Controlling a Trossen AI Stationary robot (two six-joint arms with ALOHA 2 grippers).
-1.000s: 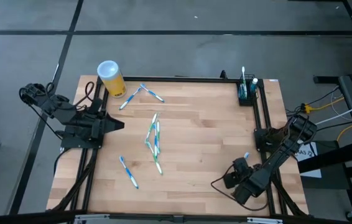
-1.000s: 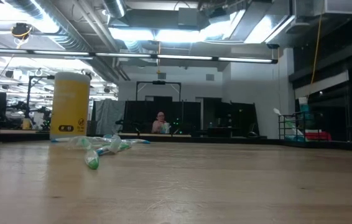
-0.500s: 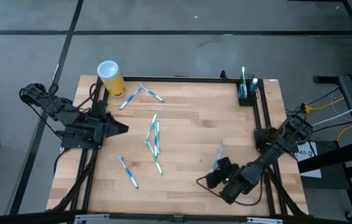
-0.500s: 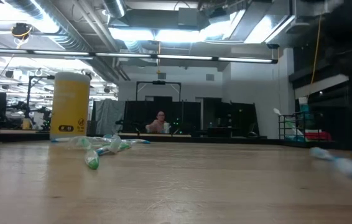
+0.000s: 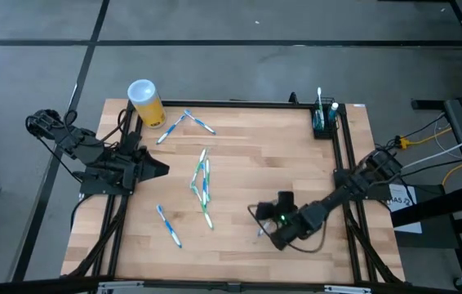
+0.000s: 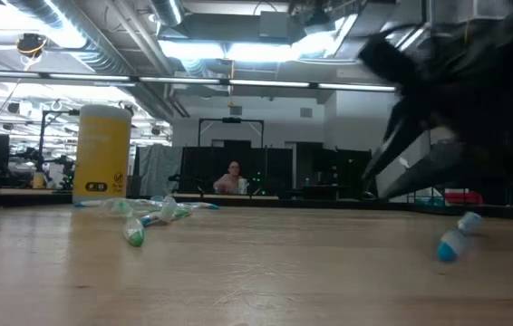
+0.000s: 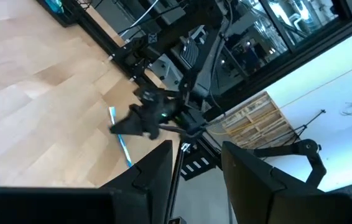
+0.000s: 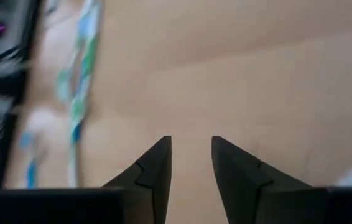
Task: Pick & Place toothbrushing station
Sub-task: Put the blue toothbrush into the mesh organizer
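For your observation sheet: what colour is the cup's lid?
White; the cup body is yellow. High view shows the lid best.

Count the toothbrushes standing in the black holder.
1: a taller toothbrush on the left of the toothbrushing station in the high view, with a toothpaste tube on its right. Shorter ones may be hidden inside.

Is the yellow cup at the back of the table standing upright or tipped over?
Upright. The yellow cup stands on its base at the table's far left corner, white lid on top; in the low view its sides rise straight from the wood.
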